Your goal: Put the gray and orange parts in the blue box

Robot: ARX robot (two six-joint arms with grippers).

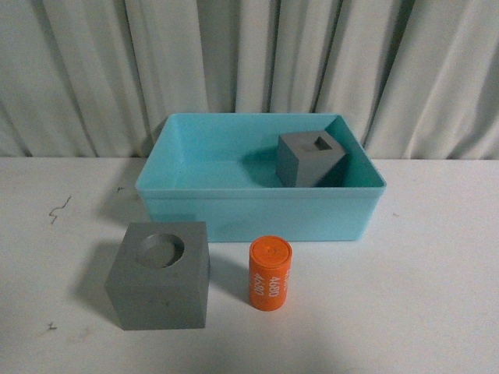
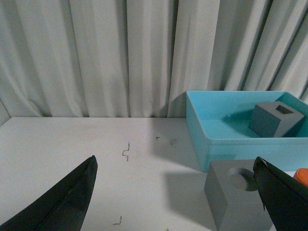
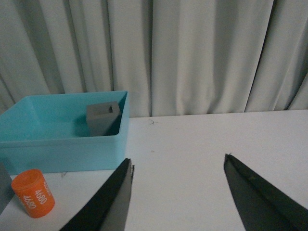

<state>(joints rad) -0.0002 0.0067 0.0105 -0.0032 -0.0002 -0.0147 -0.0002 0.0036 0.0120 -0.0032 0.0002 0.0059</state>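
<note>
1. Your left gripper (image 2: 174, 161) and right gripper (image 3: 177, 159) are both spread wide and hold nothing.
2. On the white table (image 1: 437, 296), the round-recess gray cube (image 1: 160, 274) stands just left of the upright orange cylinder (image 1: 270, 273), not touching it.
3. Behind them sits the blue box (image 1: 261, 210).
4. Inside it, toward the right rear, rests the rectangular-recess gray cube (image 1: 310, 158).

The blue box (image 1: 257, 214) holds a gray cube (image 1: 310, 161); round-recessed cube (image 1: 160, 290), orange cylinder (image 1: 270, 274) outside.

The front view looks down from close by, while low wrist views face the curtain (image 2: 96, 57) from either side, all sharing the box (image 1: 257, 214).
</note>
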